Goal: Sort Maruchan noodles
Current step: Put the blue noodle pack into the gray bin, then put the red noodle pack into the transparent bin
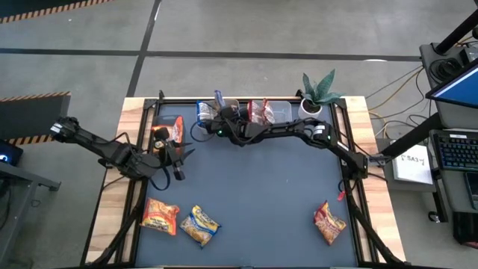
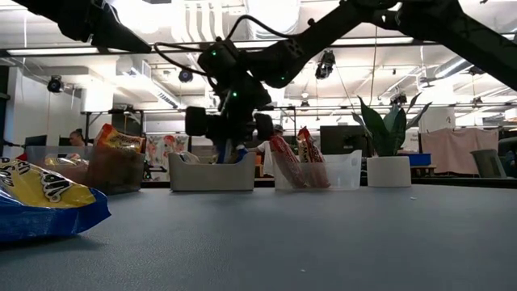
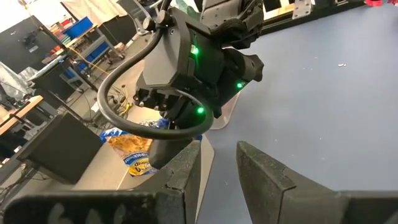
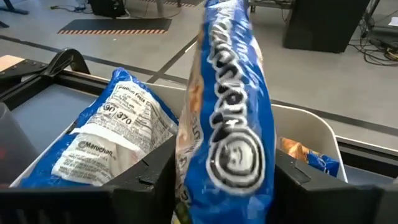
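Observation:
My right gripper (image 1: pixel 216 112) reaches to the tubs at the far edge and is opening around a yellow-and-blue noodle packet (image 4: pixel 230 93), over the middle tub (image 4: pixel 314 127). Another blue packet (image 4: pixel 112 137) lies in that tub, leaning on its wall. Red packets (image 1: pixel 258 110) stand in the tub to its right, and an orange packet (image 1: pixel 176 128) in the tub to its left. Three packets lie flat near the front edge: red-orange (image 1: pixel 160 215), yellow-and-blue (image 1: pixel 200 225) and red (image 1: pixel 328 223). My left gripper (image 3: pixel 221 168) waits open at the table's left. My right gripper has the packet's two flat faces (image 4: pixel 186 155) between its two fingers (image 4: pixel 152 177). The fingers come from the table's front, slanting slightly down. The packet stands upright and edge-on, its upper end rising above the fingers. Its lower end is hidden behind the fingers.
A potted plant (image 1: pixel 320 93) stands at the far right, beside the row of tubs. My right arm (image 1: pixel 299 131) stretches across the far part of the table. The dark mat (image 1: pixel 261 194) shows bare between the front packets.

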Tool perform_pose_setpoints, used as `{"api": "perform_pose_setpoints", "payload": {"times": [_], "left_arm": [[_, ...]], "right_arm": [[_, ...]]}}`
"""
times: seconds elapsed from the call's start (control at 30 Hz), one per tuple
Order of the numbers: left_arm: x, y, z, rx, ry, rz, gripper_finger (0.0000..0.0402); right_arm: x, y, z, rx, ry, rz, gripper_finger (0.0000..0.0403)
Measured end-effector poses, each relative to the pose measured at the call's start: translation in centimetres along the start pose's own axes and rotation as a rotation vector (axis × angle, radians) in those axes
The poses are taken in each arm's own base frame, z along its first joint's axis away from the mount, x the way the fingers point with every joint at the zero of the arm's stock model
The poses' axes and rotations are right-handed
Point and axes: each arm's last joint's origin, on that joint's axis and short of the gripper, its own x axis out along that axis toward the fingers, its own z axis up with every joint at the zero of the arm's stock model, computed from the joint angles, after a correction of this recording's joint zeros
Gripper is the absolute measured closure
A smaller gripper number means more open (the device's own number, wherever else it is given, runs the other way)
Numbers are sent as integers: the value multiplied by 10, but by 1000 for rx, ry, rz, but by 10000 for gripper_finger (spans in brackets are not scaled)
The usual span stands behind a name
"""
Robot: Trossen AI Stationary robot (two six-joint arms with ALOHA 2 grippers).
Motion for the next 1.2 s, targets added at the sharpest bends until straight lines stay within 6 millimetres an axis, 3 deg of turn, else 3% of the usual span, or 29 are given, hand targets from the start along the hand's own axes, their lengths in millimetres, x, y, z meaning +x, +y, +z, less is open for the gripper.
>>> {"api": "perform_pose_setpoints", "payload": {"times": [0.3, 0.57, 0.9, 1.07, 1.2], "left_arm": [[0, 0, 0, 0, 0, 0, 315], [0, 0, 0, 0, 0, 0, 315], [0, 0, 0, 1, 0, 0, 315], [0, 0, 0, -4, 2, 0, 315], [0, 0, 0, -12, 2, 0, 315]], "right_arm": [[-4, 4, -2, -14, 4, 17, 203], [-9, 9, 9, -61, -16, 35, 204], [-13, 10, 21, -124, -11, 20, 236], [-27, 7, 46, -183, 28, 2, 241], [-53, 5, 61, -265, 83, 5, 241]]}}
